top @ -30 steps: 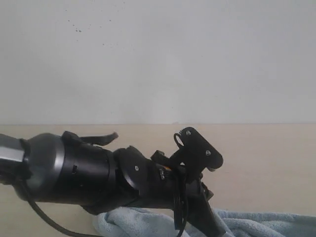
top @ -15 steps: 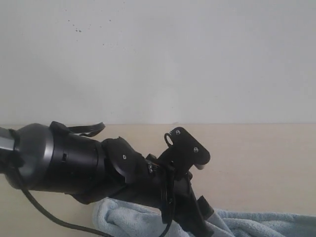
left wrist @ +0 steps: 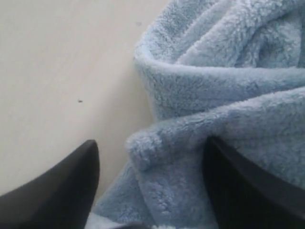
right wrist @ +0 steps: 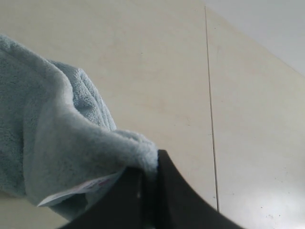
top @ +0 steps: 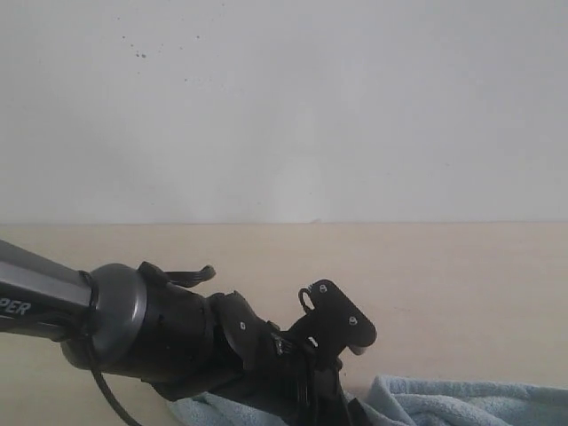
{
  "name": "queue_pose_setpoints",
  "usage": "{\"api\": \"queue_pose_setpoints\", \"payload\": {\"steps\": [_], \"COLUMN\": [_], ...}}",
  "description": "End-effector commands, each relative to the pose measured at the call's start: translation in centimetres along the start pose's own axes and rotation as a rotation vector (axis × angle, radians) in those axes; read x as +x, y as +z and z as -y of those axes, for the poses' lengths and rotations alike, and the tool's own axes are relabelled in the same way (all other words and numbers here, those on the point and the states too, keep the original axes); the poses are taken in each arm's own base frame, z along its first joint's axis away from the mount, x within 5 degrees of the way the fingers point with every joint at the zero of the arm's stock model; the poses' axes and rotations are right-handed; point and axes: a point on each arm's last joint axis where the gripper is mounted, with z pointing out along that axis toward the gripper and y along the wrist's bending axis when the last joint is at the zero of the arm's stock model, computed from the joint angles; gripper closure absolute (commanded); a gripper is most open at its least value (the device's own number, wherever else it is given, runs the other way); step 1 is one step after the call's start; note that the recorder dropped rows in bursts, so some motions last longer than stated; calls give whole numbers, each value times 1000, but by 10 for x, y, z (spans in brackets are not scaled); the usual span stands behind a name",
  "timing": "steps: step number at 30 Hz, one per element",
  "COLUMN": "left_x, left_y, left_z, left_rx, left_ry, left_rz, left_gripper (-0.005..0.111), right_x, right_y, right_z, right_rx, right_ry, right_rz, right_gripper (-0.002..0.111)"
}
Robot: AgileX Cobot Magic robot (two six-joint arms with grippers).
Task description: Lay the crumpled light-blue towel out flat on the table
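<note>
L arm [top: 177, 346] reaches low over the tabletop [top: 461, 284] in the exterior view, its tip cut off by the frame edge. L pincer [left wrist: 151, 148] is released, jaws wide: one finger over bare tabletop, the other over the towel [left wrist: 228, 95], w/ a rolled fold of its edge sitting btwn them. Nothing gripped on that side.

The towel lies bunched in thick folds & ridges. The exterior view shows only a strip of it along the bottom edge, from under the arm out to the right.

R pincer [right wrist: 150, 167] is clenched on a corner of the towel, w/ a small white label [right wrist: 76, 191] just beside the grip. That corner is off the tabletop.

Progress, my read: early. One corner secured, other side not grabbed, nothing flat yet. Left to do: close L on the fold, draw the two ends apart, lay it down smooth.

Cloth is pale blue, fluffy, deep pile, soft & floppy. Prob. sags and clings to itself when pulled.
</note>
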Motion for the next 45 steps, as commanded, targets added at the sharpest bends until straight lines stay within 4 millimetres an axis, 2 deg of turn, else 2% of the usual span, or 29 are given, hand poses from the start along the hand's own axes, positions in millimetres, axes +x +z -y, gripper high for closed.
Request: {"api": "queue_pose_setpoints", "payload": {"steps": [1,6,11,15,20,24,28,31,33,39,41,45], "left_x": [2,0,-7,-24,-38,-37,-35,-26,-13,54,63,63], "left_y": [3,2,-6,-29,-59,-75,-94,-113,-120,-108,-105,-99], "left_z": [0,-1,-2,-1,9,13,7,2,5,12,13,25], "left_rx": [-4,-10,-22,-5,97,126,35,-12,-7,-48,-53,-8], "left_ry": [-20,-19,-17,-10,-36,-43,-8,-20,-53,-83,-106,-87], "left_rz": [-4,3,32,89,121,131,178,205,184,19,-6,-29], "left_gripper": [66,102,103,103,103,103,103,103,103,103,103,103], "right_x": [0,0,0,0,0,0,-1,-1,-1,-1,-2,-2], "right_y": [0,0,0,0,0,0,0,0,0,0,0,0], "right_z": [0,0,0,0,0,0,0,0,0,-1,-1,-1], "right_rx": [-3,-3,-3,-3,-3,-3,-4,-4,-4,-6,-7,-7], "right_ry": [2,2,2,2,2,2,2,2,2,2,5,5], "right_rz": [12,12,12,12,14,14,16,16,16,25,27,27], "right_gripper": [107,107,107,107,107,107,107,107,107,107,107,107]}}
